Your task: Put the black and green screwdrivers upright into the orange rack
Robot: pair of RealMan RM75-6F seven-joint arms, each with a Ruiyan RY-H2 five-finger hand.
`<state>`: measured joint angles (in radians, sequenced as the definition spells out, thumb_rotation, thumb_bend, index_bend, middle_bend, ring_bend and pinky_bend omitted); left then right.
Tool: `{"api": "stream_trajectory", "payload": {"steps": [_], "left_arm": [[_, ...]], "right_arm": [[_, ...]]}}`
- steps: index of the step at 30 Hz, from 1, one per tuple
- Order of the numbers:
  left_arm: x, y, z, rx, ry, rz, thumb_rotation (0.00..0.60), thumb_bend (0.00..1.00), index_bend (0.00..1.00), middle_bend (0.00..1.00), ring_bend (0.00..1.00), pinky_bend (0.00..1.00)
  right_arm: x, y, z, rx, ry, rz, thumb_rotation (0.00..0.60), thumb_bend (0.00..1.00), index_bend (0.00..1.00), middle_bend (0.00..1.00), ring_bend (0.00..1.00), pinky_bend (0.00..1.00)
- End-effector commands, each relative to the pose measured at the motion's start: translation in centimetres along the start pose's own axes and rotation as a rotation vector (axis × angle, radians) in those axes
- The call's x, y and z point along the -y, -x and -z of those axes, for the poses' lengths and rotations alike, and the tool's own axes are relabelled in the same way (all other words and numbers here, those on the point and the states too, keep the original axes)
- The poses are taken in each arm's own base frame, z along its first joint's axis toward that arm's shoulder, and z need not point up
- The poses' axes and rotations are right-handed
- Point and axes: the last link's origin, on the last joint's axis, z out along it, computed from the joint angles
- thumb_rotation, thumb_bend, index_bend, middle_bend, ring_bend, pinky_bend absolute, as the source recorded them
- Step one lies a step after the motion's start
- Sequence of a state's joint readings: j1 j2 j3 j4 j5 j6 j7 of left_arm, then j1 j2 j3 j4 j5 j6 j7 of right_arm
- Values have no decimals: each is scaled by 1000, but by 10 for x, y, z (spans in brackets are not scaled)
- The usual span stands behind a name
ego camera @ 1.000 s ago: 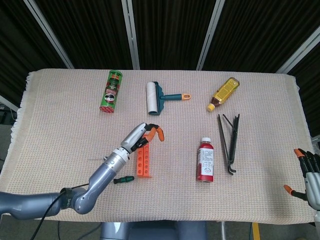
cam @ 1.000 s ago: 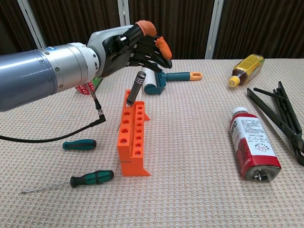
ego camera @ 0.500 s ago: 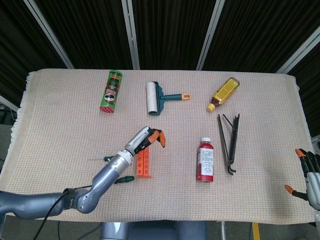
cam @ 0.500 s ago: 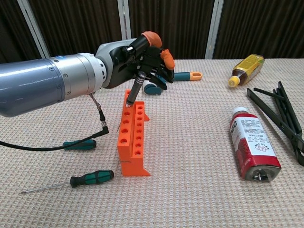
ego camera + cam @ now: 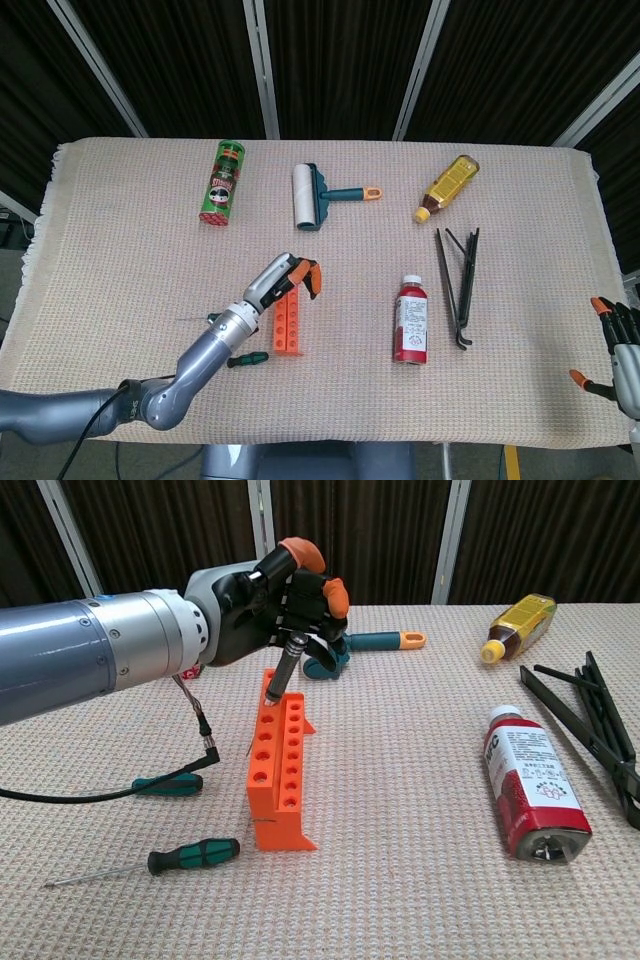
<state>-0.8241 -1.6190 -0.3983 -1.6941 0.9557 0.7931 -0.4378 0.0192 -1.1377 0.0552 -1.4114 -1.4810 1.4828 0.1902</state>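
Note:
The orange rack [image 5: 279, 770] stands mid-table, also visible in the head view [image 5: 288, 322]. A black screwdriver [image 5: 285, 670] stands tilted in its far-left hole. My left hand [image 5: 285, 595] is right above it, fingers curled around the top end of the handle; the head view shows the hand [image 5: 285, 280] over the rack's far end. A black and green screwdriver [image 5: 194, 856] lies flat in front of the rack's left side. A teal-handled one [image 5: 166, 785] lies further left, partly behind a cable. My right hand [image 5: 620, 355] rests far right, fingers apart, holding nothing.
A green can [image 5: 222, 183], a lint roller [image 5: 320, 193] and a yellow bottle [image 5: 447, 186] lie along the far side. A red bottle [image 5: 533, 790] and black tongs [image 5: 595, 730] lie right of the rack. A black cable [image 5: 120, 780] hangs from my left arm.
My left hand has come down from above the black screwdriver and curled its fingers around the handle's top. The screwdriver stays tilted in the rack. The right hand has not moved.

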Motion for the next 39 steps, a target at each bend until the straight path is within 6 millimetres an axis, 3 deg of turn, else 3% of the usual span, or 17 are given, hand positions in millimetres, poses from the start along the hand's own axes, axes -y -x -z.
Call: {"api": "stream_trajectory", "payload": {"steps": [1,26,39], "left_arm": [[1,-3,4,-7,4,7,97,704,677,706,504,499],[11,-22,29,-22,14,88,101,705,688,727,524,535],[19,-35,27,-76,18,108,98,703,709,759,554,555]], "right_arm": [[0,0,0,1,1,0,600,0,8,50,0,0],[5,1,-4,7,-7,7,600,0,8,50,0,0],[8,2,-7,11,-10,14,600,0,8,50,0,0]]}}
